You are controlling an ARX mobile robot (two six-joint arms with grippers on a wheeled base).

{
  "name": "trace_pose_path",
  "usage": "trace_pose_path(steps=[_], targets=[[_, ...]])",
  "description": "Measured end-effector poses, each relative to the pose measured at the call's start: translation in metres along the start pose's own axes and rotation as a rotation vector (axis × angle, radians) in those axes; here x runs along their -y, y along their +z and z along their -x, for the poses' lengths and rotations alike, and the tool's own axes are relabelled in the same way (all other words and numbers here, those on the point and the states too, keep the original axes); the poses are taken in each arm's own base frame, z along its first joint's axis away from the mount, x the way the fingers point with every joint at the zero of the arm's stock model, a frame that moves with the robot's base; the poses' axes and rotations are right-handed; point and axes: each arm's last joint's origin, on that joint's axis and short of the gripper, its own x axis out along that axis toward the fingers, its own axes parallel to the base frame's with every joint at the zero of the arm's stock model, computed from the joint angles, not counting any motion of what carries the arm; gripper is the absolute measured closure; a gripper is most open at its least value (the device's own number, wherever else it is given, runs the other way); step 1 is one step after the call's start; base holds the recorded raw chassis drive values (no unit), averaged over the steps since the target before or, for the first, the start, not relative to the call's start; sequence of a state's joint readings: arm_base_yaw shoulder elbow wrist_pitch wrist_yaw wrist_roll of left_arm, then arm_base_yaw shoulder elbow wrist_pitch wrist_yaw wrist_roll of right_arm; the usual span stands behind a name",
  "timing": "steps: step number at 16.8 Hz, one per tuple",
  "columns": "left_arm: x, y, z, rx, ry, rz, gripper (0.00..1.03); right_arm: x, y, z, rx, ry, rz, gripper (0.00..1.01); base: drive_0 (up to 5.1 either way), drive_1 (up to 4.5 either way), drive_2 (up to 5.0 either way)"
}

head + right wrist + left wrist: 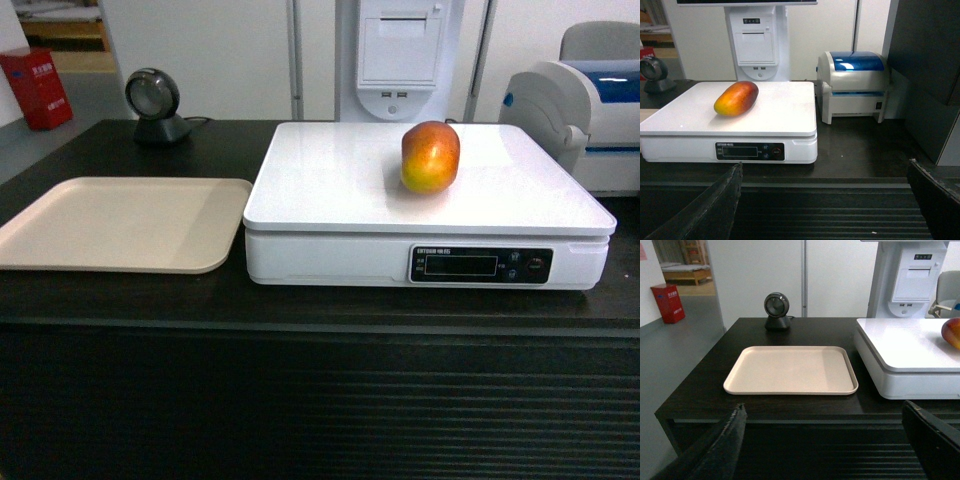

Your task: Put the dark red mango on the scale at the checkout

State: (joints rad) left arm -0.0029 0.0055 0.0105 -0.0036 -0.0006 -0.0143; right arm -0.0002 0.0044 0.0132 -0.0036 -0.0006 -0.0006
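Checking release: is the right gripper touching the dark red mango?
Apart. The right wrist view shows open fingers well short of the dark red mango on the scale.

I see the dark red mango (431, 157) lying on its side. It rests on the white scale (330, 190) atop the black checkout (300, 400).

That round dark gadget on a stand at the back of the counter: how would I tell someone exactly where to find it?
Start at the black checkout counter and find the beige tray on its left half, beside the white scale. Behind the tray, at the counter's rear edge, stands the gadget: a dark round head on a short base, the only upright dark thing there.
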Motion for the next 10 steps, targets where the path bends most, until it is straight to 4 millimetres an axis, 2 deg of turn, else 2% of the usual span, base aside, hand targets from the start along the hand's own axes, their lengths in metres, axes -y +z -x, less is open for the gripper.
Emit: trace_pose_path(steps=[1,10], targets=[[0.0000,0.0000,0.0000,0.000,0.000,-0.001,0.04,0.0000,0.0000,0.0000,0.000,0.000,0.000,0.03,0.0,0.00,0.0],[0.0000,0.0000,0.0000,0.000,0.000,-0.001,0.05,0.0000,0.0000,0.0000,0.000,0.000,0.000,0.03,0.0,0.00,0.0]])
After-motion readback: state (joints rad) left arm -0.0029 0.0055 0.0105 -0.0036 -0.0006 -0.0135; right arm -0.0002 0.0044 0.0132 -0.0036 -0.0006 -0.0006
